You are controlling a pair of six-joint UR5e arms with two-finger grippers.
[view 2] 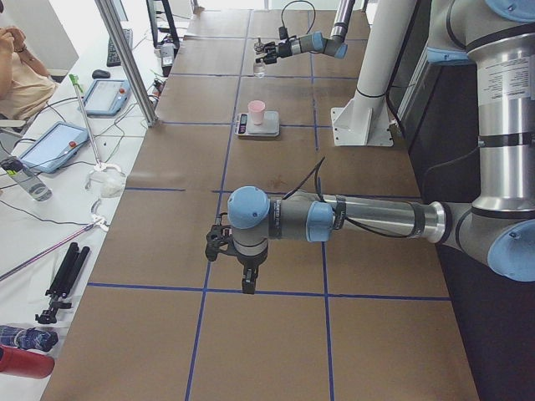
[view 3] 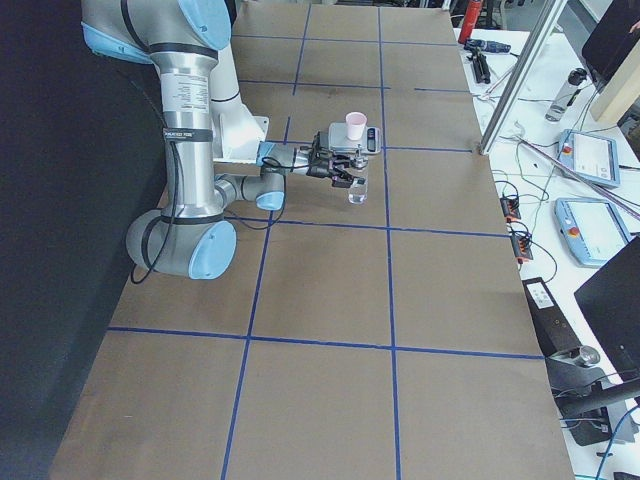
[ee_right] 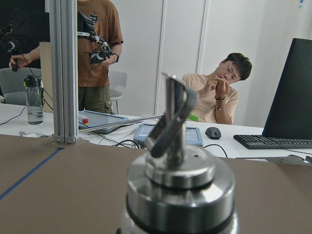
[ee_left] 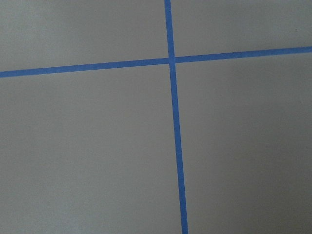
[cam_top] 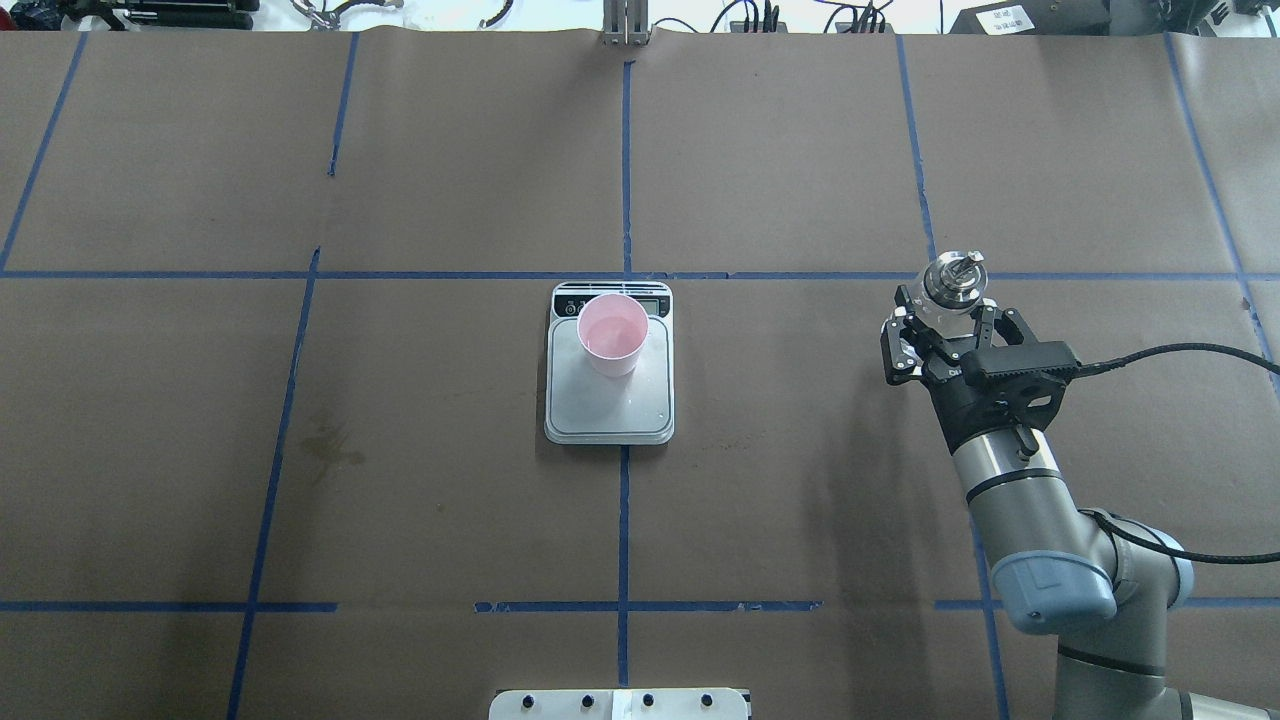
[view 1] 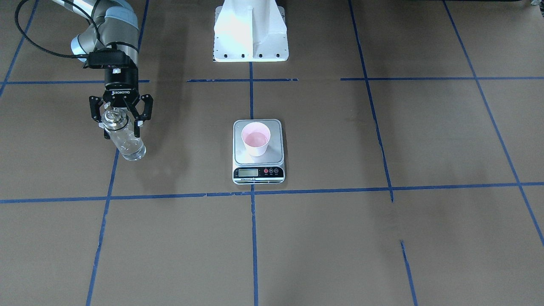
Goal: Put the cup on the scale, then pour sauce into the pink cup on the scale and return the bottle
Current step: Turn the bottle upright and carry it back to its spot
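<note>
The pale pink cup [view 1: 255, 138] stands on the silver scale [view 1: 274, 149] at the table's middle, with a glossy layer of liquid in it; both also show in the overhead view, the cup [cam_top: 612, 332] on the scale [cam_top: 610, 405]. The clear glass bottle [view 1: 127, 144] with its silver pourer cap [ee_right: 178, 180] is held above the table to the robot's right. My right gripper [view 1: 121, 131] is level with the bottle's neck, fingers closed on it. In the overhead view the bottle [cam_top: 955, 280] is in the gripper [cam_top: 945, 322]. My left gripper [view 2: 247, 282] points down far from the scale; I cannot tell whether it is open or shut.
The table is brown paper with a blue tape grid. The robot's white base [view 1: 250, 34] stands behind the scale. Operators, tablets and cables sit past the table's far edge [ee_right: 214, 97]. The left wrist view shows only paper and a tape cross [ee_left: 170, 61].
</note>
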